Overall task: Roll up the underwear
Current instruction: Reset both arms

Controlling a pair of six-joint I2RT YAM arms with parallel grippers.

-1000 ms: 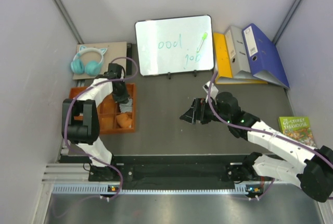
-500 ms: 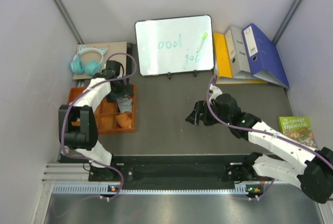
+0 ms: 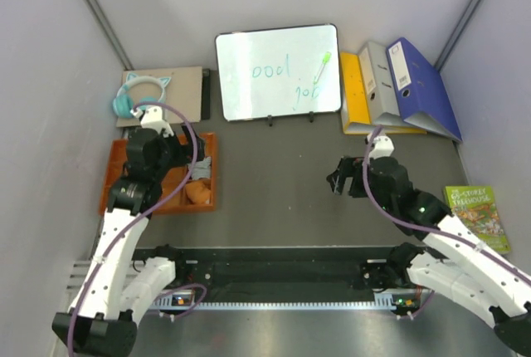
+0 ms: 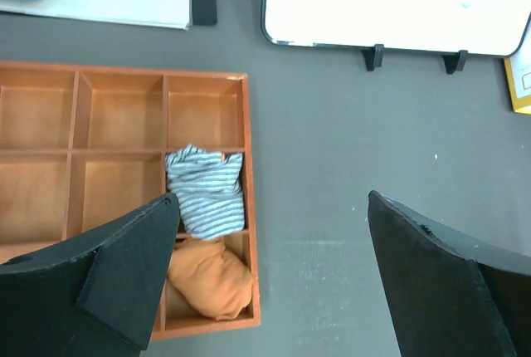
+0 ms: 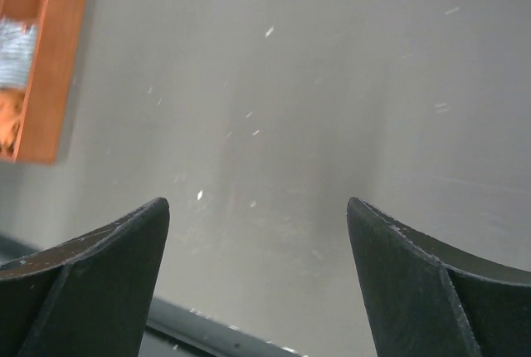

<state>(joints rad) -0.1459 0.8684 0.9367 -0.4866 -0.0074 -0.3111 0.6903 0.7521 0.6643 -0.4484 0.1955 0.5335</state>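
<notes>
The underwear lies bundled in the orange tray [image 4: 247, 207], in its right column. The grey-and-white striped boxer shorts [image 4: 205, 189] fill the middle compartment. The rust-orange briefs [image 4: 209, 278] sit in the compartment nearest me. My left gripper [image 4: 272, 199] hangs open above the tray's right edge, holding nothing. From above, the left gripper [image 3: 182, 156] is over the tray [image 3: 112, 183], behind the striped boxer shorts. My right gripper [image 3: 340, 181] stands open over bare table. In the right wrist view, nothing lies between the right gripper [image 5: 257, 203] jaws, and the tray [image 5: 50, 66] shows at the far left.
A whiteboard [image 3: 278, 70] stands at the back centre. Teal headphones [image 3: 141, 95] lie on a board behind the tray. Yellow, grey and blue binders [image 3: 398, 87] lean at the back right. A green book [image 3: 477, 212] lies at the right edge.
My left gripper has opened, let go of the striped boxer shorts in the tray and risen back toward me. My right arm has drawn back to the right.
</notes>
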